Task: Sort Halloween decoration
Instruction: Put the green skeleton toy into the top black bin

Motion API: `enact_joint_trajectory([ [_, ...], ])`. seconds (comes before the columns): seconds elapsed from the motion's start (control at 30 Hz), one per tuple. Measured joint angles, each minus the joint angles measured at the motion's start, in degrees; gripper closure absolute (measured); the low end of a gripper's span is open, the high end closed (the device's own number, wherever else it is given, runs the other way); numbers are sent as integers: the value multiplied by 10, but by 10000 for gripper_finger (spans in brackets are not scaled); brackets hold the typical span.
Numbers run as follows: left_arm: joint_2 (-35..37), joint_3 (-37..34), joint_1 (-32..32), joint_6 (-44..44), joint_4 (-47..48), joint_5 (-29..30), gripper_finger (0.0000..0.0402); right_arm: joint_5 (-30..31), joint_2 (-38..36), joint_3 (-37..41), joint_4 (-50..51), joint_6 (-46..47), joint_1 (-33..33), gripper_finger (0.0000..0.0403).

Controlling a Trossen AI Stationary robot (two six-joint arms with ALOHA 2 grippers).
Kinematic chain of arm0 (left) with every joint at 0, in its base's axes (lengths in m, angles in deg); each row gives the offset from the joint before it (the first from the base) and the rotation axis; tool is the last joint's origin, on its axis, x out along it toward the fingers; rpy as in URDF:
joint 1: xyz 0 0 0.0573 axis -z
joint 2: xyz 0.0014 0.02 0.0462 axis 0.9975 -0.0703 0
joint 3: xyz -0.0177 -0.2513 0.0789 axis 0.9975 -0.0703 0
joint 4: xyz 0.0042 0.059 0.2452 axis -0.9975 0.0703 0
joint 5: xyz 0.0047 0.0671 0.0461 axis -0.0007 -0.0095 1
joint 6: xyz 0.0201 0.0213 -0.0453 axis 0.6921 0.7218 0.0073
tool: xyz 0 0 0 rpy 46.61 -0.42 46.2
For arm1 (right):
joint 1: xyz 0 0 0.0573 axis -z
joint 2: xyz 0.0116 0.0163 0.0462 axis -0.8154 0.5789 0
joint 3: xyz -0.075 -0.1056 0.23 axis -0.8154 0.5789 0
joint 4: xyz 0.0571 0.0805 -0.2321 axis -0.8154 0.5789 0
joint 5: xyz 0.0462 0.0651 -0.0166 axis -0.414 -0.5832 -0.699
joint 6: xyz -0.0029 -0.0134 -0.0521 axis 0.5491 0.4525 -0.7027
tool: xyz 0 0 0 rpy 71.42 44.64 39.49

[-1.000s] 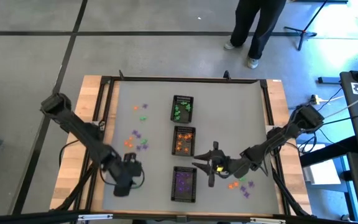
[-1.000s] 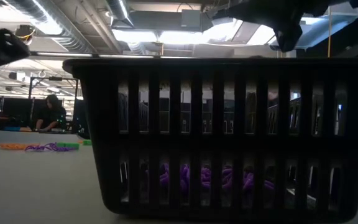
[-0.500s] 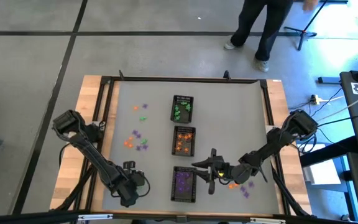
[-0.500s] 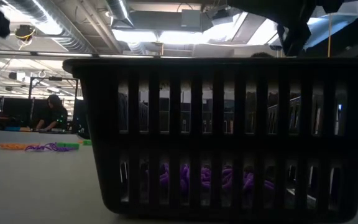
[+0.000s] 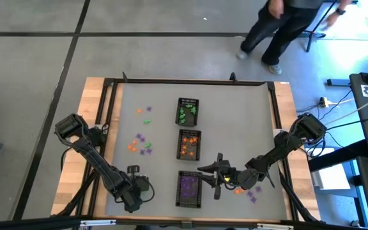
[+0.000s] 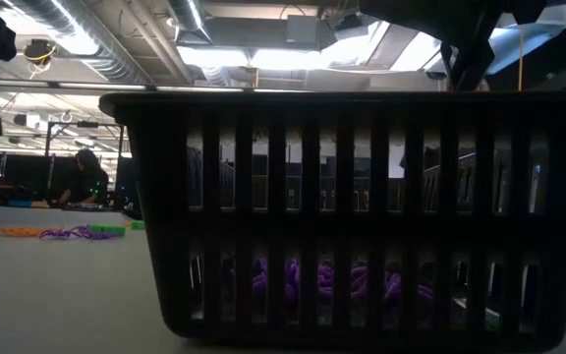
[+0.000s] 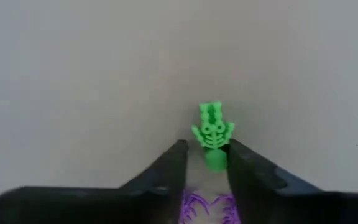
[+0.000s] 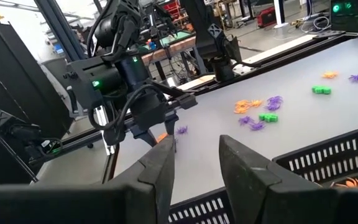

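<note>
In the left wrist view a green skeleton trinket [image 7: 213, 132] lies on the grey table. My left gripper [image 7: 207, 160] points down at it near the table's near left [image 5: 133, 186], open, one finger on each side of the trinket's round end. A purple trinket [image 7: 207, 208] lies under the gripper. My right gripper [image 5: 204, 177] is held level at the right rim of the near tray [image 5: 189, 190], which holds purple trinkets [image 6: 327, 280]. It stands open [image 8: 194, 165] with nothing between its fingers. Loose trinkets lie at the left [image 5: 139, 144] and near right [image 5: 248, 191]. My left gripper comes from above, its fingertips [image 7: 236, 157] flanking the green trinket's round end [image 7: 214, 160], which lies on the table. A gap shows beside one finger. Whether the other finger touches the trinket I cannot tell.
Three black mesh trays stand in a row down the table's middle: green trinkets far [image 5: 188, 112], orange in the middle [image 5: 189, 144], purple near. A raised frame [image 5: 190, 82] edges the table. A person [image 5: 280, 32] walks beyond the far edge.
My left gripper has gone down and toward the table's near edge, tipping to point steeper at the table. My right gripper has shifted a little toward the purple tray. The person beyond the far edge has walked to the right.
</note>
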Motion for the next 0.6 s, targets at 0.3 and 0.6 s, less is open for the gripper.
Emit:
enact_joint_trajectory([
  [0.3,52,30,-21,76,63,79,380,75,-6,0,-27,-105,0,279],
  [0.6,189,36,-96,224,34,162,387,-19,-49,0,-22,-183,17,279],
])
